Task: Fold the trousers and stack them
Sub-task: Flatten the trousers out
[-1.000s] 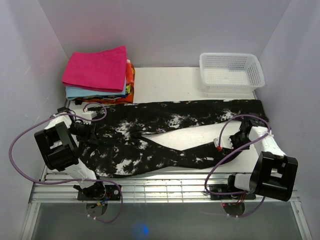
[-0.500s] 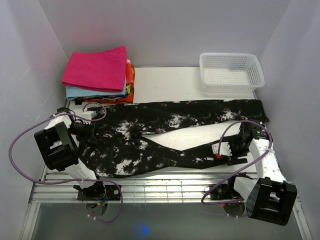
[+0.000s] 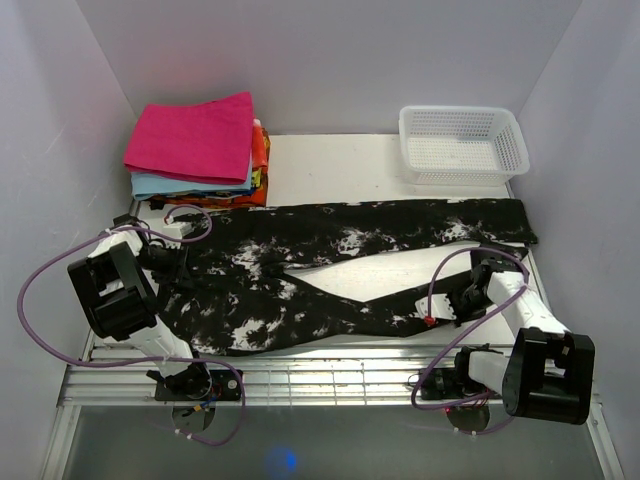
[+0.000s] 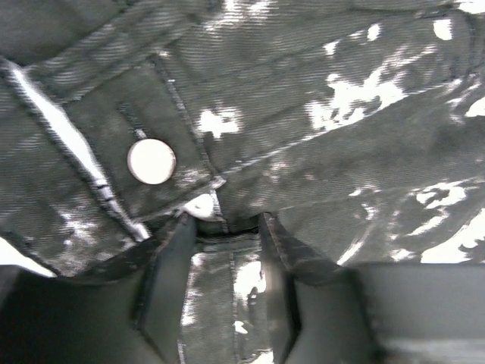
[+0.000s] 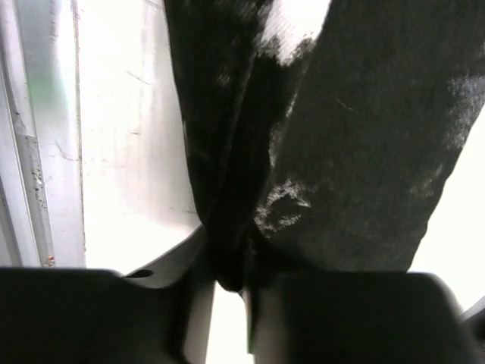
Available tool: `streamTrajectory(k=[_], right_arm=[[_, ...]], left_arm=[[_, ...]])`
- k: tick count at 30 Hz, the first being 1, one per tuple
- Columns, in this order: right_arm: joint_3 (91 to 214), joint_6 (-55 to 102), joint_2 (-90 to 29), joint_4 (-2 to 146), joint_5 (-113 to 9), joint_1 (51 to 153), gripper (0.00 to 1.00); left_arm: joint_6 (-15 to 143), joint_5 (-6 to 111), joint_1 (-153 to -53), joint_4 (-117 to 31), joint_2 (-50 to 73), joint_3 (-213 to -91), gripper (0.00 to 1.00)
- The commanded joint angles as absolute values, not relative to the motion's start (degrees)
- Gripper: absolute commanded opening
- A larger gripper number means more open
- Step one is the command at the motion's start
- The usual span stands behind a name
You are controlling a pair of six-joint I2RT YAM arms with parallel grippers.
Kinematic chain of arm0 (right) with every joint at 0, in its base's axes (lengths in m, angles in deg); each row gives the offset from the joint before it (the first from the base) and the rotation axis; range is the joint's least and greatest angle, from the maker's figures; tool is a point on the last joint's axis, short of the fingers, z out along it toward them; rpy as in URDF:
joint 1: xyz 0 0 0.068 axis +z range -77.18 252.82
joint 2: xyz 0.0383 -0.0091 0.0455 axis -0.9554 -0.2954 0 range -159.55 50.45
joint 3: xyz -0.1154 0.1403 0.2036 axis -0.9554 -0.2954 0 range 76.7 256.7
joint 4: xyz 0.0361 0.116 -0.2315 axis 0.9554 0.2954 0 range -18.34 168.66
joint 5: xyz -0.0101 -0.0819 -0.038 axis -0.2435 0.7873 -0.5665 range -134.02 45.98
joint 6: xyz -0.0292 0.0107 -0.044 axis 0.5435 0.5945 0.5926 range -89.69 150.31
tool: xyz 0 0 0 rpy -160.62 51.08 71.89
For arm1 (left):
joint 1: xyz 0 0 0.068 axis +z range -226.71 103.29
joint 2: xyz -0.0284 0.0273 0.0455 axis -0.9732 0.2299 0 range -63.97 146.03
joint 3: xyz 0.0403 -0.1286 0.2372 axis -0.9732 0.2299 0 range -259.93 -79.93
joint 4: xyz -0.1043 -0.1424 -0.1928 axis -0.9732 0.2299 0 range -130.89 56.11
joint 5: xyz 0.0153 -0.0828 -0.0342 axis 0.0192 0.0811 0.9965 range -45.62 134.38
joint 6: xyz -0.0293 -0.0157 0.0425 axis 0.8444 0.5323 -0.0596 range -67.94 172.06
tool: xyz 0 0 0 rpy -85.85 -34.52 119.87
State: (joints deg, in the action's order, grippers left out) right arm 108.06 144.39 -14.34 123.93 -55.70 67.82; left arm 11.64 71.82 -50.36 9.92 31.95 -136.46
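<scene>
Trousers (image 3: pixel 260 295) lie spread flat across the table (image 3: pixel 340 165), legs pointing right. They look denim-like and limp, probably fairly heavy, so seams are the best hold. Left gripper (image 4: pixel 223 227) is closing on the waistband by the button (image 4: pixel 151 161); right gripper (image 5: pixel 227 262) clamps the near leg's hem.

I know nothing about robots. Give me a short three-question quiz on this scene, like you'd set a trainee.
1. True or false: the left end effector and the right end effector are each shut on the trousers.
2. What colour is the top item of the folded pile? A pink, B green, C white.
3. Fill in: beside the left end effector's fingers sits a round, pale ____.
Key: 1 false; 2 A; 3 button.
</scene>
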Motion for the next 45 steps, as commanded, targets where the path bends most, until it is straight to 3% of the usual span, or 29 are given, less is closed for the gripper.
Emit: streamTrajectory(k=[1,8,9,10,18,24,27,28,30,33,34,38,45], right_arm=[[110.88,157.68,-15.99,125.08,-53.07,68.07,0.1],[133.37,145.72,-16.43,145.56,-58.52,68.07,0.08],[135.92,143.97,-16.43,146.62,-58.09,68.07,0.08],[136.55,141.6,-16.0,146.72,-57.56,68.07,0.08],[138.13,136.15,-20.63,146.72,-50.96,68.24,0.08],[149.27,121.3,-46.63,144.7,-53.32,72.2,0.11],[161.98,112.77,-61.31,145.66,-57.81,72.9,0.21],[164.66,110.06,-65.96,145.58,-58.43,74.73,0.31],[169.31,108.02,-68.45,144.62,-58.7,76.06,0.41],[170.92,105.9,-67.94,142.77,-59.4,76.86,0.84],[171.18,105.55,-66.2,142.85,-59.57,76.77,0.94],[168.99,104.4,-58.11,144.07,-61.15,73.62,0.9],[158.46,112.56,-45.27,144.54,-55.98,56.84,0.91]], left_arm=[[11.37,72.25,-50.08,8.86,33.41,-136.35,0.48],[10.58,70.31,-49.99,8.51,32.01,-136.44,0.15],[10.66,69.96,-49.9,8.16,31.75,-136.35,0.02],[11.27,69.52,-49.82,7.63,31.48,-136.44,0.0],[14.79,66.36,-49.38,-0.18,28.58,-140.65,0.0],[19.71,67.32,-49.38,-0.9,34.9,-151.27,0.0],[20.86,67.5,-49.38,-0.11,38.77,-154.62,0.0],[20.95,67.32,-49.38,0.33,39.47,-155.07,0.0],[20.95,66.8,-49.38,0.6,40.01,-155.34,0.0],[20.95,66.36,-49.38,1.12,38.78,-154.9,0.13],[20.95,66.36,-49.38,1.47,38.25,-154.72,0.26],[20.6,67.06,-49.38,3.32,33.95,-152.27,0.53],[14.81,67.58,-49.38,8.59,24.11,-146.3,0.62]])
